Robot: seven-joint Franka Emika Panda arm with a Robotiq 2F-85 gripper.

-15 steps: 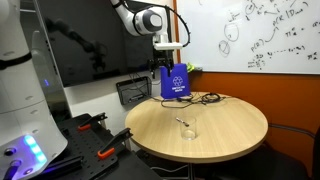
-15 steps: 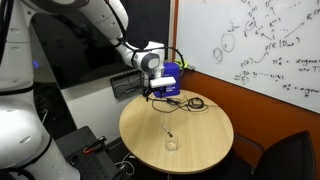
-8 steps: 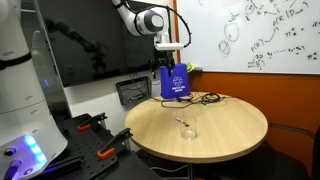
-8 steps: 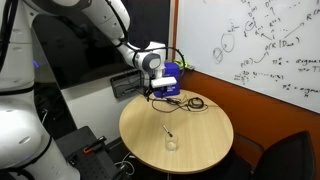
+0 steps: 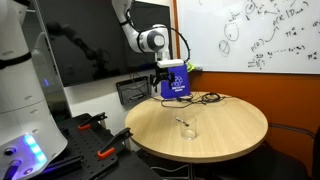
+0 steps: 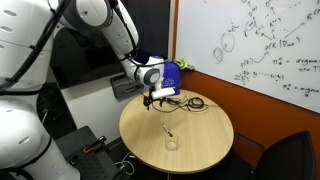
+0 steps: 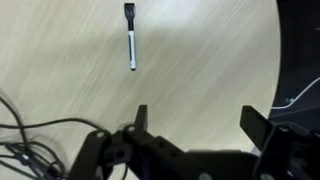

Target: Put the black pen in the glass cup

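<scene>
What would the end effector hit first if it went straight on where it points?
Likely the bare table top; the black pen lies off to one side of its line, though depth is unclear.

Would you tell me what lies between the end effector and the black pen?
Nothing: in the wrist view, only bare tabletop separates the end effector from the black pen.

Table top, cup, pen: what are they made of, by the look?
Table: wood or wood-look laminate, matte, grain visible in wrist view. Cup: clear, likely glass; table shows through. Pen: probably plastic, black cap, slim barrel; too small to confirm.
</scene>
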